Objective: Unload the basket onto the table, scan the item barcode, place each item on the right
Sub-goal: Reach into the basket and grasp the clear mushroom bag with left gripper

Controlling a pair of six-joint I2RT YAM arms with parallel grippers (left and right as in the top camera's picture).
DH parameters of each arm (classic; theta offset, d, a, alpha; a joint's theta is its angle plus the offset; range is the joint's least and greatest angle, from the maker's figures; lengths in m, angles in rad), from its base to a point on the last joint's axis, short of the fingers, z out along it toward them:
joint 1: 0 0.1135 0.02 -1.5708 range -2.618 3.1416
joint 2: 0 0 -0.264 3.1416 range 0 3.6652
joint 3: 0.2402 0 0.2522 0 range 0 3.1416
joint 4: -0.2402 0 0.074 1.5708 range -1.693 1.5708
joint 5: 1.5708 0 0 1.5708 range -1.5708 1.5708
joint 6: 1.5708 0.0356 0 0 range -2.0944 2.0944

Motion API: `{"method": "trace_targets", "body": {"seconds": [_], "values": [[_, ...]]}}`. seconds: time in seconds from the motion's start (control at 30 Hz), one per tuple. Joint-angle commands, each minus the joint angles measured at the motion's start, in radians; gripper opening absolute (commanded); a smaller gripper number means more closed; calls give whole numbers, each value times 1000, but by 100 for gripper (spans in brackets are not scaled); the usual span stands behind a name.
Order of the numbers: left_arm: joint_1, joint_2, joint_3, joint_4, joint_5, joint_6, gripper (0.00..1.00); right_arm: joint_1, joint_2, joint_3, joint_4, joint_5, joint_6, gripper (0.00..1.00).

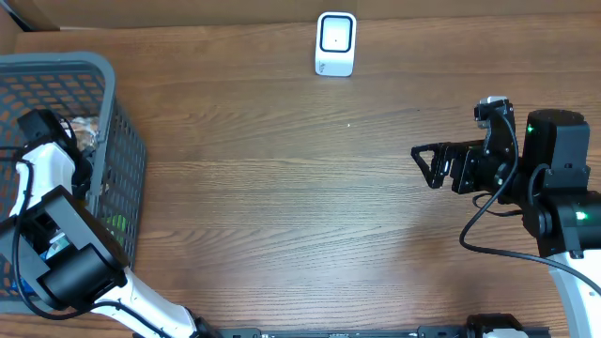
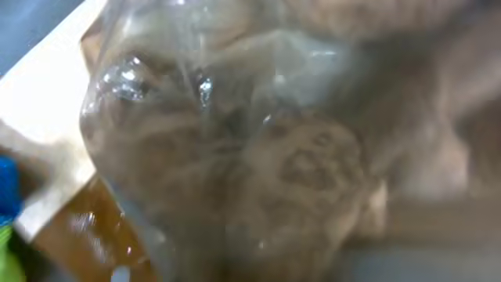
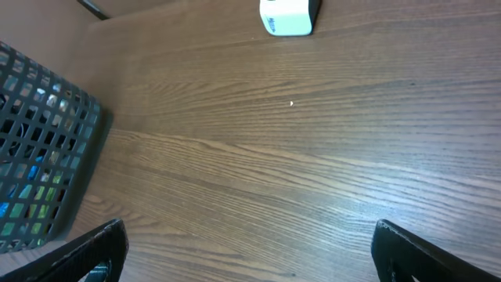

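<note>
Left gripper [image 1: 73, 141] is reaching down inside the grey plastic mesh basket [image 1: 127, 178] at the table's left edge, fingers pressed together. Its wrist view is filling with a crinkled clear plastic bag of brownish contents [image 2: 258, 157] (too blurred to confirm a pinch). Right gripper [image 1: 425, 167] is hovering spread wide above the brown wooden table [image 1: 282, 188]. The small white box-shaped barcode scanner [image 1: 335, 43] is standing at the far edge, well apart from both.
</note>
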Motion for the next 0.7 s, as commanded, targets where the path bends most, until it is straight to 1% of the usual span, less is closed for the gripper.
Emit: {"method": "trace_targets", "body": {"seconds": [0.0, 0.17, 0.37, 0.43, 0.57, 0.67], "values": [[0, 11, 3, -42, -13, 14, 4, 5, -3, 5, 8, 3, 0, 100], [0, -2, 160, -176, -11, 13, 4, 5, -3, 5, 8, 4, 0, 100], [0, -38, 470, -427, -5, -39, 4, 5, -3, 5, 17, 3, 0, 100], [0, -53, 542, -486, 8, -39, 4, 5, -3, 5, 20, 3, 0, 100], [0, -106, 658, -585, 38, -39, 4, 5, -3, 5, 22, 3, 0, 100], [0, -173, 694, -626, 79, -37, 4, 5, -3, 5, 22, 3, 0, 100]]}}
